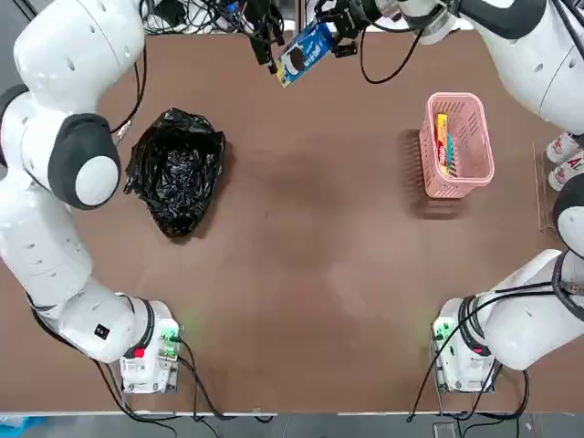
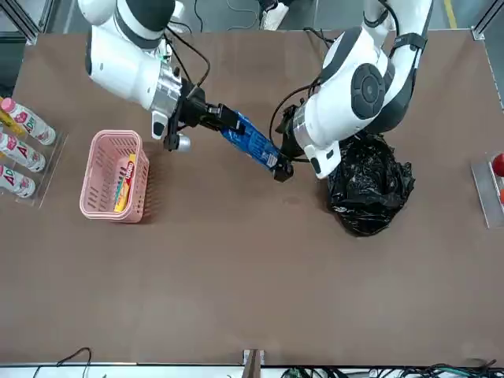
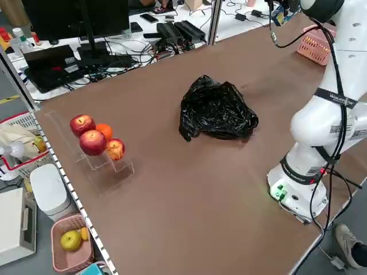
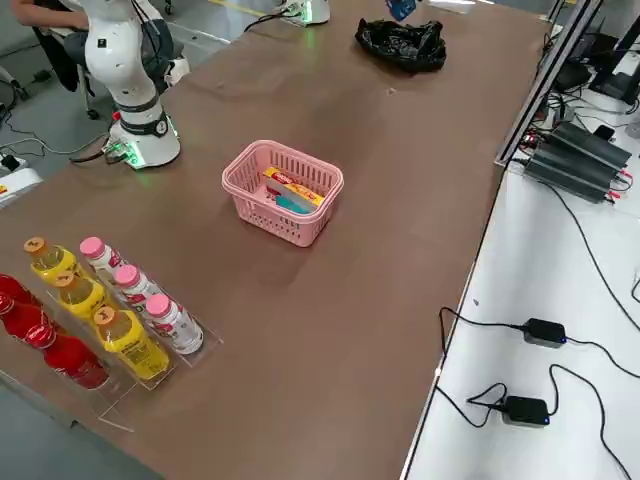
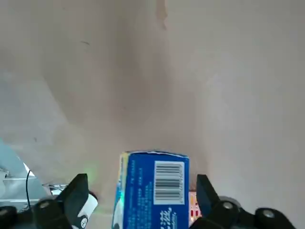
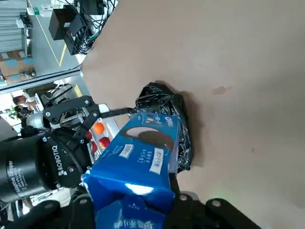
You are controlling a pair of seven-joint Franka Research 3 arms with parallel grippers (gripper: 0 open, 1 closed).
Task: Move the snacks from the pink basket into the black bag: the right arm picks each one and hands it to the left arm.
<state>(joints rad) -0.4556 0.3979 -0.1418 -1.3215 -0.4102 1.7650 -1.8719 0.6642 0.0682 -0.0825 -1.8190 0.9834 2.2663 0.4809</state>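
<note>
The blue cookie packet hangs above the table, with my right gripper shut on one end of it. My left gripper is open, its fingers standing wide on either side of the packet's other end. The black bag lies crumpled on the table below my left arm. At the right stands the pink basket, and in it lie a yellow packet and a teal packet.
Bottles stand in a clear rack at the table's right edge. Red and orange fruits sit on a clear stand at the left edge. Cables and power bricks lie beyond the far edge.
</note>
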